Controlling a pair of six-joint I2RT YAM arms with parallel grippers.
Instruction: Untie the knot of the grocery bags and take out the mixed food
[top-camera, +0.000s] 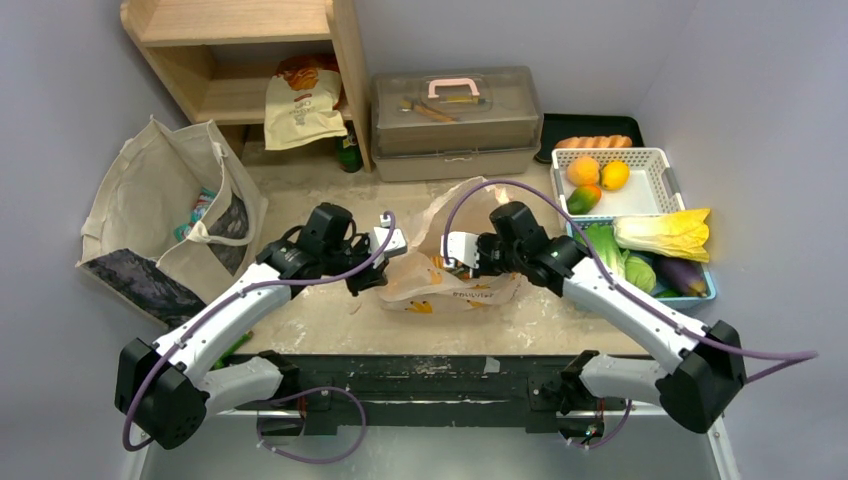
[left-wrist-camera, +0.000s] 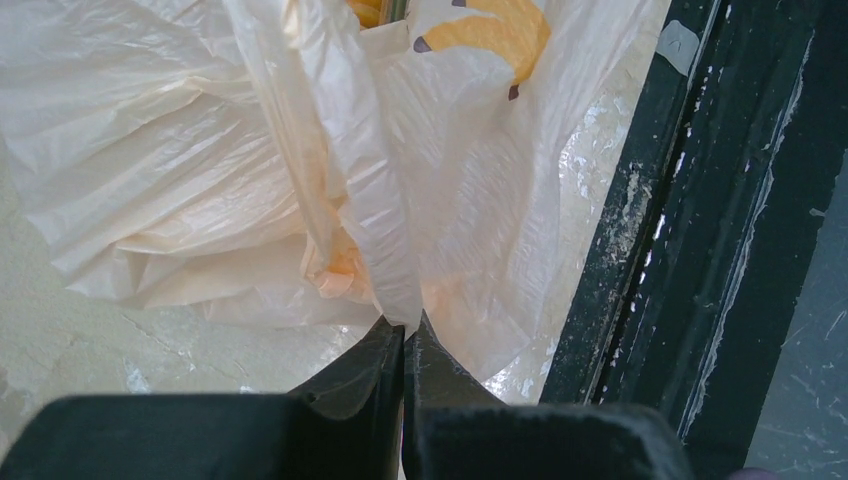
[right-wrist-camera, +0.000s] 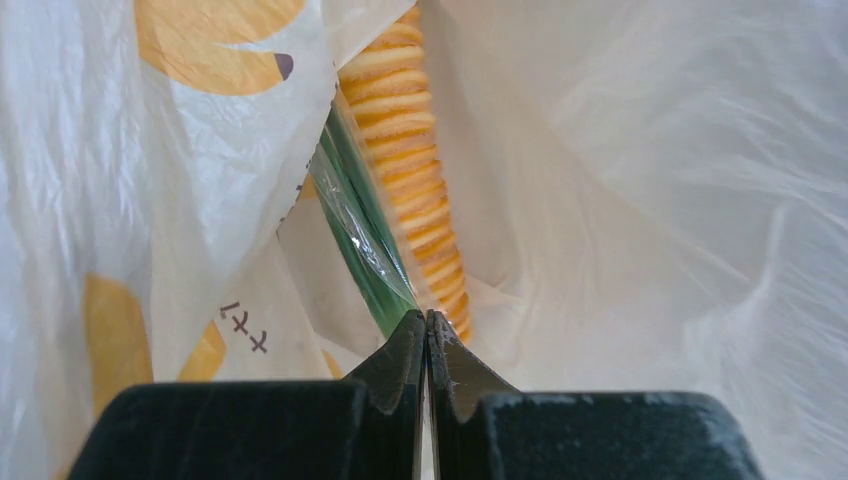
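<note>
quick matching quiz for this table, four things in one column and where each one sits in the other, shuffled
Things
1 grocery bag
2 canvas tote
3 white basket
4 lidded grey box

Places
a at the back, beside the wooden shelf
b middle of the table
c far left
d back right, round fruits inside

Pairs: 1-b, 2-c, 3-d, 4-a

Pale grey walls (top-camera: 50, 80) enclose a wooden shelf unit (top-camera: 240, 20) behind the speckled table (top-camera: 320, 330).
</note>
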